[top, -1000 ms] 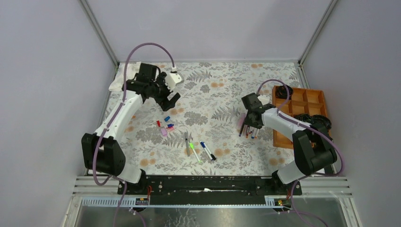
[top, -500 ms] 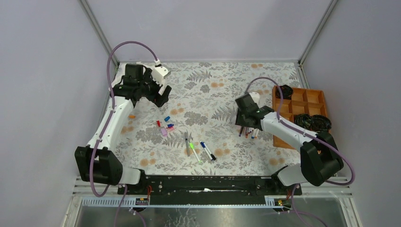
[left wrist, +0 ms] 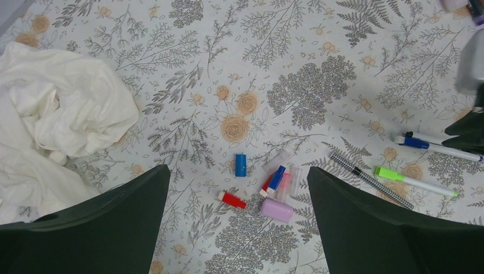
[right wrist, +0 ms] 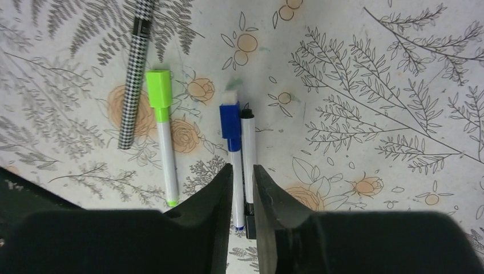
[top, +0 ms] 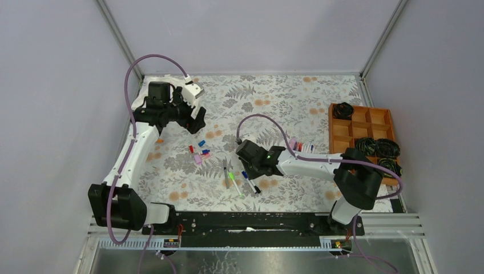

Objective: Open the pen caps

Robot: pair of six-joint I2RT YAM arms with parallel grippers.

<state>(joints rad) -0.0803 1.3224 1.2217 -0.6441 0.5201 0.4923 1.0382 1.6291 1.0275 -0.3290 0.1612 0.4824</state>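
Where right gripper [right wrist: 242, 172] straddles pens [right wrist: 247, 147], little slack

Under my right gripper [top: 251, 173] lie the thin white-barrelled plastic marker pens [top: 235, 184]. Small coloured plastic pen caps [top: 200, 151] sit at 10 o'clock, with the crumpled white cloth [left wrist: 57, 125] beyond them. The compartmented brown wooden tray [top: 365, 108] stands at 3 o'clock.

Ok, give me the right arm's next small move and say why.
Probably close the right gripper and lift. It straddles the blue-capped pen and the black-tipped pen, which lie side by side. The blue cap is on, and I cannot tell whether either pen is gripped.
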